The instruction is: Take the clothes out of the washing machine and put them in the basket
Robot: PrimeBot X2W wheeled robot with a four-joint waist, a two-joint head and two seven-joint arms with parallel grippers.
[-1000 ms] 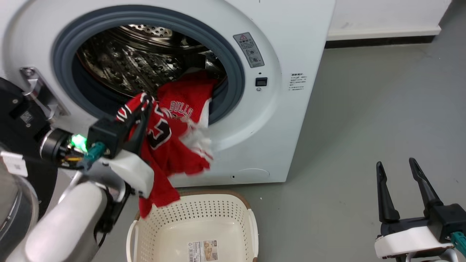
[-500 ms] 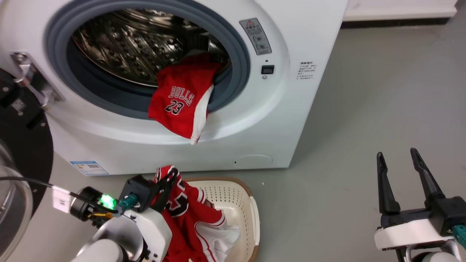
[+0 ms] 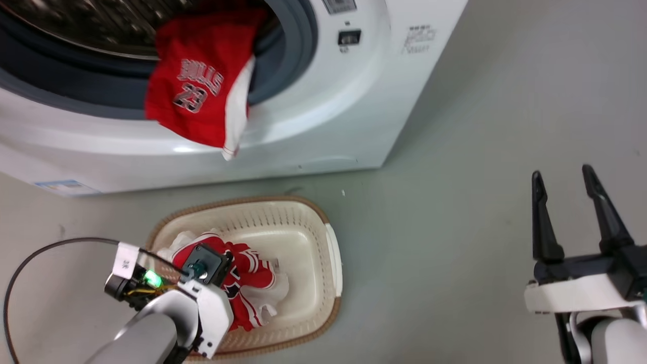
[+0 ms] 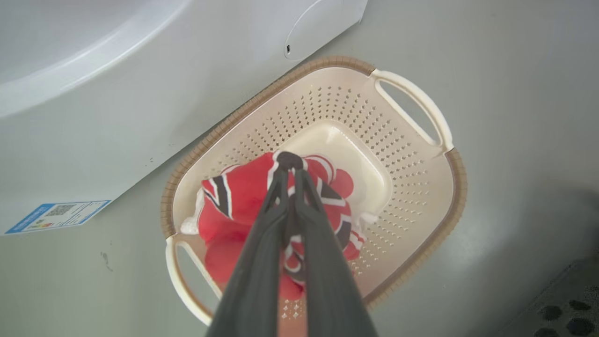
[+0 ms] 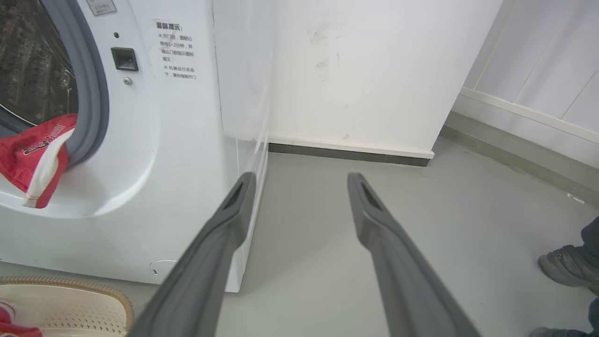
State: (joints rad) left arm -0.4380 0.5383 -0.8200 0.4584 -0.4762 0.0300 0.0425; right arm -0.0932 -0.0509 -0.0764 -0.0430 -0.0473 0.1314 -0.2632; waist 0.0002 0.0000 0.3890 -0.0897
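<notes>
A red jersey (image 4: 234, 196) with striped trim lies bunched in the cream basket (image 4: 461, 173) on the floor before the washing machine (image 3: 354, 101). My left gripper (image 4: 290, 164) points down into the basket and is shut on a fold of that jersey (image 3: 247, 273). A second red garment (image 3: 194, 101), printed "BULLS 23", hangs out over the grey door ring (image 3: 298, 45); it also shows at the left of the right wrist view (image 5: 32, 154). My right gripper (image 3: 562, 172) stands open over bare floor to the right, holding nothing.
The basket's brown rim (image 3: 252, 200) sits close to the machine's front. A black cable (image 3: 30, 263) loops beside my left arm. A person's dark shoe (image 5: 566, 267) rests on the grey floor at the far right, near a white wall (image 5: 374, 70).
My left arm has carried the red jersey from the machine's opening down into the basket. The head camera has tilted down. The right gripper has moved slightly down and sideways.
</notes>
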